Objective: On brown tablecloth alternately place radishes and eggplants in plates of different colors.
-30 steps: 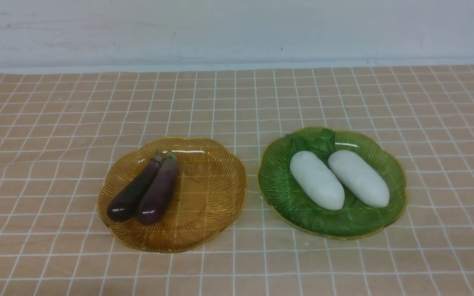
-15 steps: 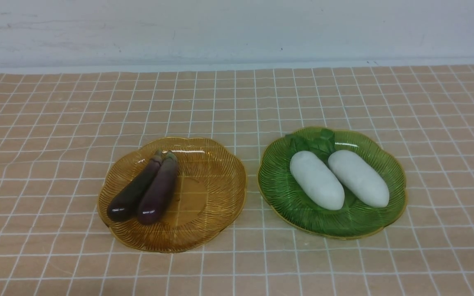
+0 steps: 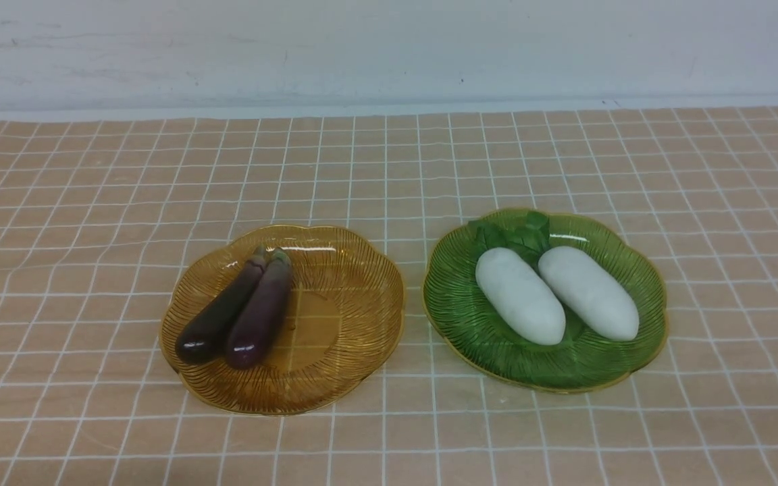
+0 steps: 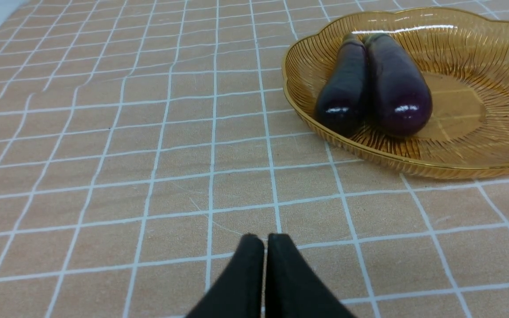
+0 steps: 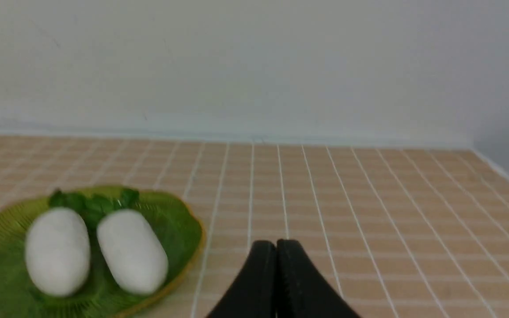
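Nothing has moved since the earlier frames; plates, vegetables and cloth sit the same. On the tan grid-lined brown tablecloth (image 3: 389, 169) covering the desk, the amber-yellow ribbed scalloped plate (image 3: 342, 324) holds both glossy dark purple eggplants (image 3: 244, 310), lying side by side and touching, stem caps toward the far wall, blunt ends toward the robot. Just beside that plate, on its right, the green ribbed scalloped plate (image 3: 470, 317) holds both plump white radishes (image 3: 554, 297), leafy tops toward the wall. Task looks done, or nearly so. Left gripper (image 4: 264, 240) fingers pressed together, empty, over bare cloth, eggplants ahead of the tips with long axes roughly along the fingers' line. Right gripper (image 5: 276, 247) fingers pressed together too, empty, radishes off to one side ahead. Left arm nearer the eggplants, right arm nearer the radishes; any regrasp would need fingers spread across the long axis.
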